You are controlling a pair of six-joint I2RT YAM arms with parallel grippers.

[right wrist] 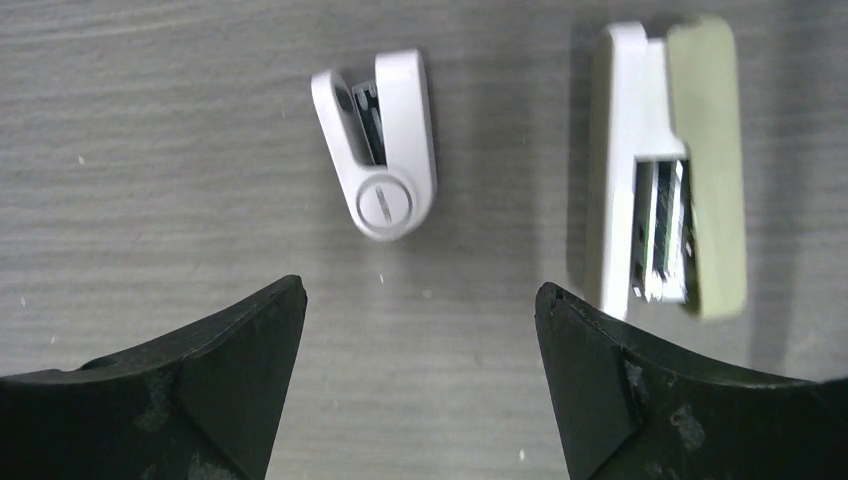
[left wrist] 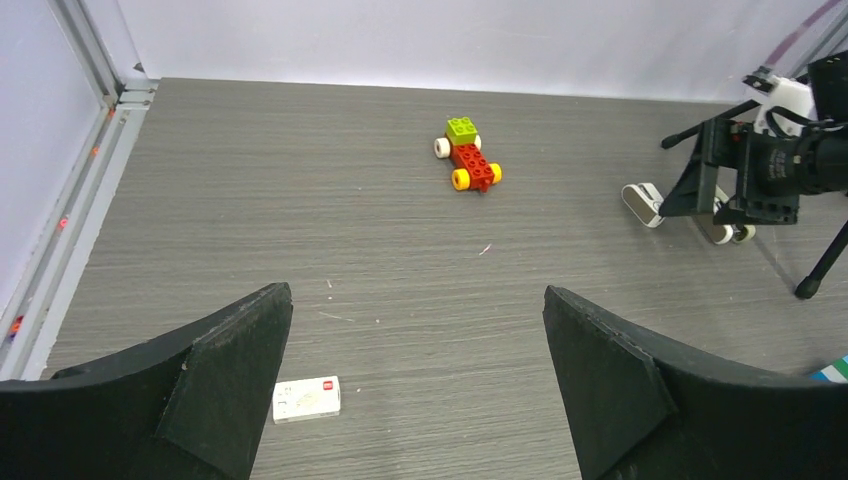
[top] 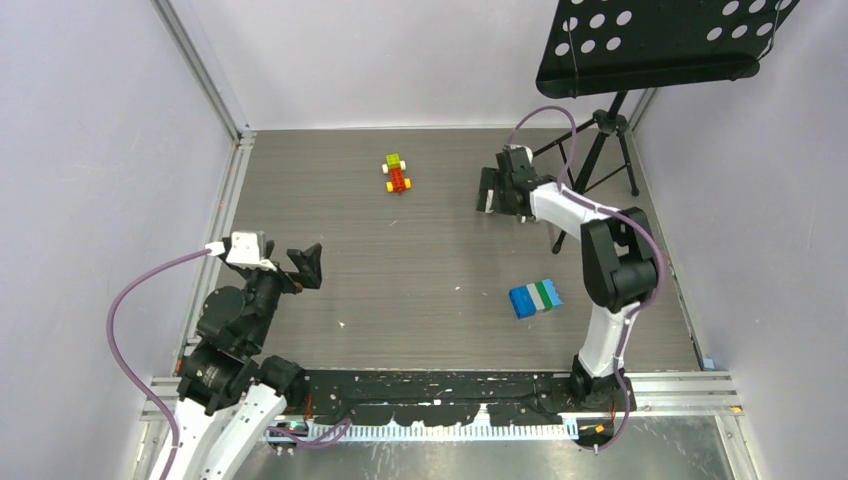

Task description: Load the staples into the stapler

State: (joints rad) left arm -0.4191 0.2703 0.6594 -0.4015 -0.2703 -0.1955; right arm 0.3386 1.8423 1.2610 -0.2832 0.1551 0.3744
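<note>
1. Right arm. The right gripper (right wrist: 420, 290) is hanging over the far right part of the table (top: 420, 270), pointing down, with its jaws spread apart and nothing between them.

2. Stapler. The stapler (right wrist: 665, 170) is lying on its side on the table, with the grey-beige top on the right, the white body on the left, and a metal channel showing between the two. In the right wrist view it is sitting just beyond the tip of the right-hand finger (right wrist: 680, 400), outside the centre of the gap. No contact with the finger is showing.

3. Other object. A stubby white object (right wrist: 378, 160) is lying left of the stapler and apart from it, ahead of the gap between the jaws.

4. Left arm. The left gripper (left wrist: 415, 291) is hovering near the left edge of the table, with its jaws fully released and holding nothing.

5. Staples. The staples carton (left wrist: 307, 399), white with a red mark, is lying flat on the table far below the left gripper, well apart from the stapler. The carton and the gripper are not touching.

6. Surroundings. A brick toy car (top: 397, 173) is standing toward the far side of the table, and a blue-green-white box (top: 535, 297) is lying near the right arm.
</note>
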